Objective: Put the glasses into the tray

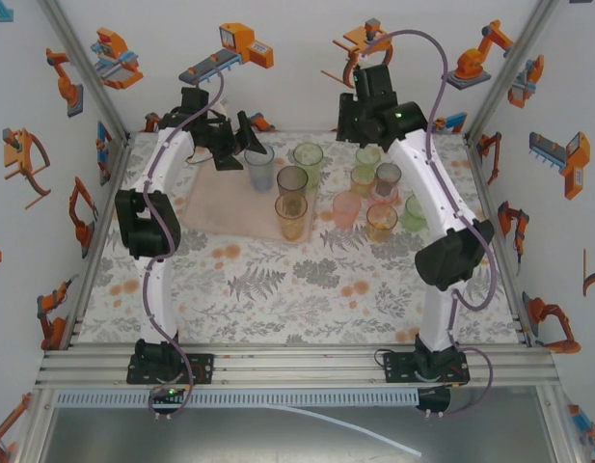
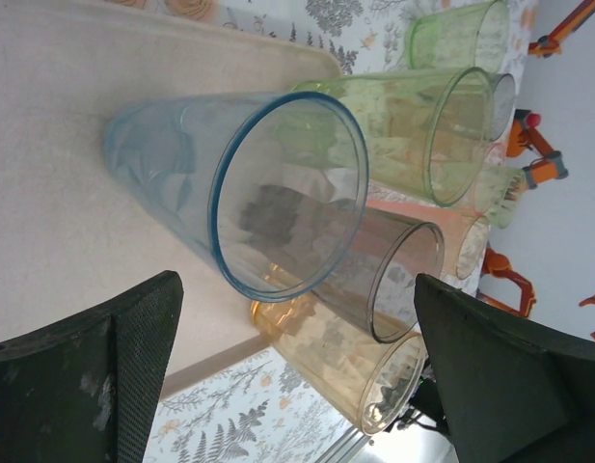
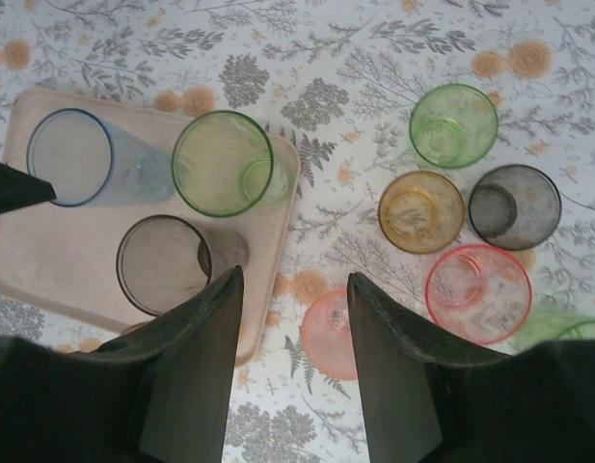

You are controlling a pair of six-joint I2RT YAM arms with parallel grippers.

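1. Left gripper (image 2: pixel 295 289): jaws spread wide, nothing clamped; black fingers (image 2: pixel 104 376) at lower left and lower right of the left wrist view.
2. Just ahead, at frame centre and clear of both fingers: blue tumbler (image 2: pixel 278 193), upright on the tray (image 2: pixel 56 145).
3. Further out, toward the right of that frame: green tumbler (image 2: pixel 422 125), smoky grey tumbler (image 2: pixel 393 280), orange tumbler (image 2: pixel 345 367); orange one at the tray's edge, on or off it not clear.
4. Right gripper (image 3: pixel 295 280): jaws partly open with a narrow gap, empty, high above the table; bottom centre of the right wrist view.
5. Below it, left half of that frame: tray with blue, green and smoky grey tumblers inside.
6. Right half, off the tray on the patterned tablecloth (image 3: pixel 374 58): pale pink tumbler (image 3: pixel 328 338) just beside the rim, amber tumbler (image 3: pixel 420 211), second green tumbler (image 3: pixel 453 125), second grey tumbler (image 3: pixel 514 205), pink tumbler (image 3: pixel 477 292).
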